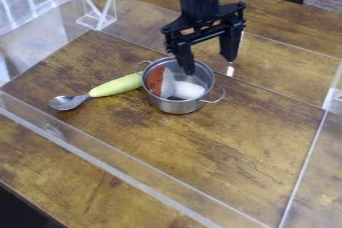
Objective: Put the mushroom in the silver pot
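The mushroom point(170, 84) lies inside the silver pot point(198, 100) at the table's middle, its reddish-brown cap at the pot's left side and its white stem toward the right. My gripper point(207, 60) hangs just above and behind the pot, pointing down. It is open, with one dark finger point(186, 61) over the pot's far rim and the other further right. Nothing is between the fingers.
A spoon's thick yellow-green handle point(116, 84) lies left of the pot, touching its side. The spoon's grey metal bowl point(67, 101) lies beyond it to the left. A clear plastic wall point(160, 197) bounds the wooden table point(241, 152).
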`<state>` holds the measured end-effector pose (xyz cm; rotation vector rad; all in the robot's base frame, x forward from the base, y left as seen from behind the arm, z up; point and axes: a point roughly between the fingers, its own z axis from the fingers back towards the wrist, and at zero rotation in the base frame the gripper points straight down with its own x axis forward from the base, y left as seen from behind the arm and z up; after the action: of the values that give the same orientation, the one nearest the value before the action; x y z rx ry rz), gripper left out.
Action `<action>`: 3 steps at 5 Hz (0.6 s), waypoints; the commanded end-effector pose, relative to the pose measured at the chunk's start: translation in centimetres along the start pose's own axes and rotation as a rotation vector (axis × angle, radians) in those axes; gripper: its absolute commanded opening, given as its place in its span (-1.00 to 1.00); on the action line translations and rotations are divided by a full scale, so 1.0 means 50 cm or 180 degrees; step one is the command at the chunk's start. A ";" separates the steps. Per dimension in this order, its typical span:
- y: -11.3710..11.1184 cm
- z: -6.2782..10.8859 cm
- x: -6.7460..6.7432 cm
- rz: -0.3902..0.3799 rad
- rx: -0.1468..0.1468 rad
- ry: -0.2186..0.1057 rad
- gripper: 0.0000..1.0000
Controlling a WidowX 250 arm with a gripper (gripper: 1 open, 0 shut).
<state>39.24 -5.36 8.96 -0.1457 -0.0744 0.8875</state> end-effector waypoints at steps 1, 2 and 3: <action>-0.028 0.037 -0.002 -0.0121 -0.0119 -0.0124 1.00; -0.028 0.032 -0.015 -0.0237 -0.0072 -0.0112 1.00; -0.030 0.031 -0.026 -0.0359 -0.0039 -0.0095 -1.00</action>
<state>39.35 -6.25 8.64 -0.1121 -0.0591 0.8036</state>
